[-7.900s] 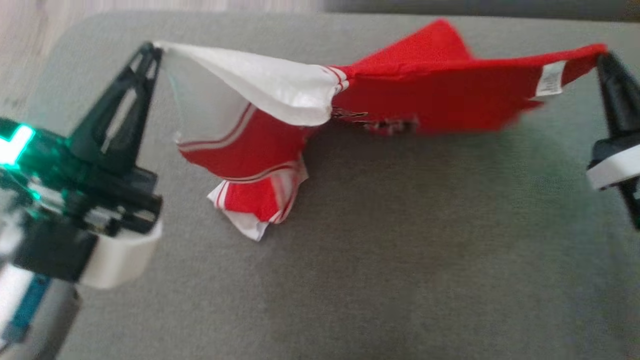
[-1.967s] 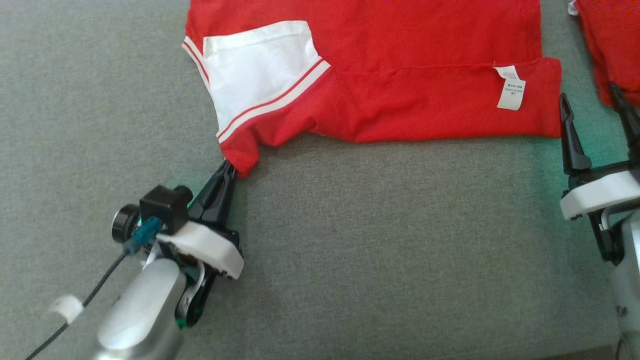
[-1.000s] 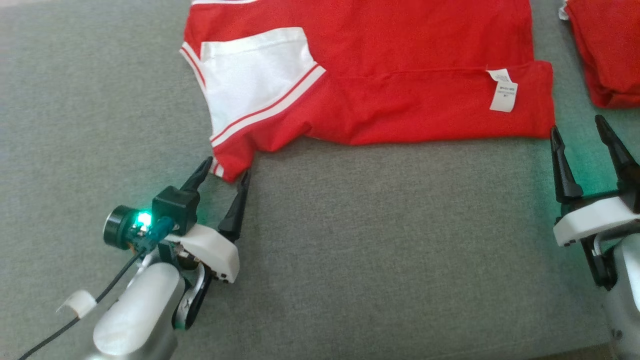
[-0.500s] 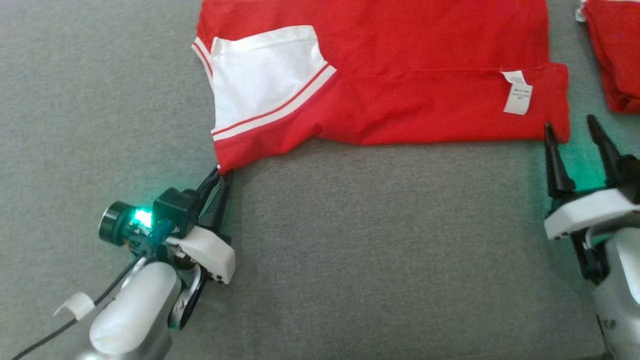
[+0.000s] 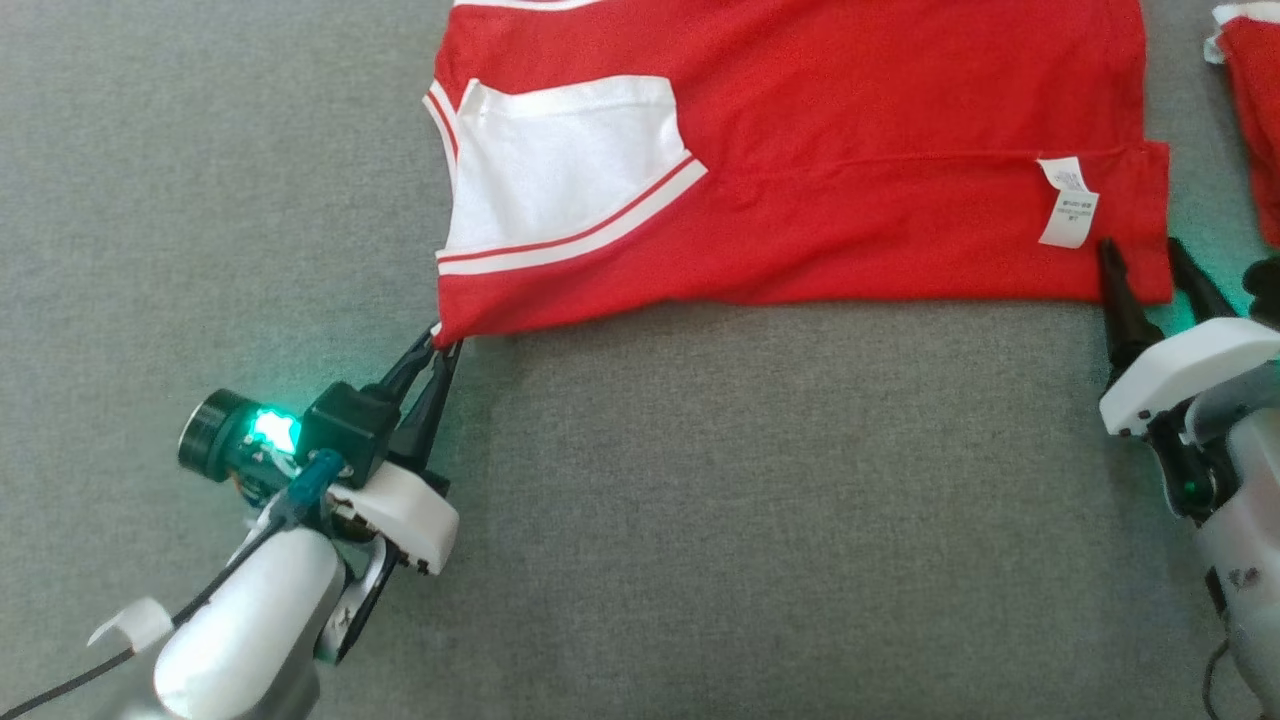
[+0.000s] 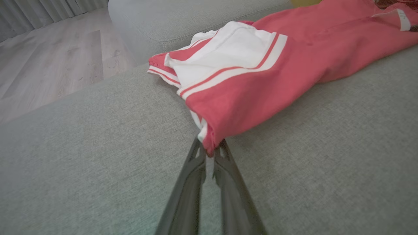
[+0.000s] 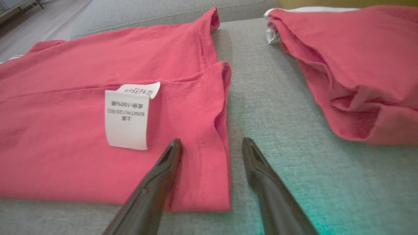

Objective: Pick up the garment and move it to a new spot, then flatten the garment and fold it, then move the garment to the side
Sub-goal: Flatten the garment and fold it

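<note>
Lying spread flat on the grey cushion (image 5: 750, 520), the red garment (image 5: 850, 220) stretches from your left gripper (image 5: 440, 345) across to your right gripper (image 5: 1140, 250). Your left gripper is clamped on the garment's corner: the dark fingertips meet on the red cloth and its white-striped edge, pinching it right at the tips. Just ahead of that grip, slightly toward the other arm, sits the white panel (image 5: 560, 165) with its red stripe. Your right gripper is released and holds nothing. Its fingers (image 7: 153, 189) stand apart and straddle the opposite corner, one over the red cloth, the other over bare cushion just outside the side hem. You cannot tell from these views whether either tip presses down. The white label (image 7: 127, 117) lies just ahead of the finger over the cloth. Further out on that gripper's outer side, apart from the hem, lies a second red garment (image 7: 352, 65). A green light (image 5: 265, 430) glows on your left wrist, and wooden floor (image 6: 49, 65) shows beyond the cushion's edge.
</note>
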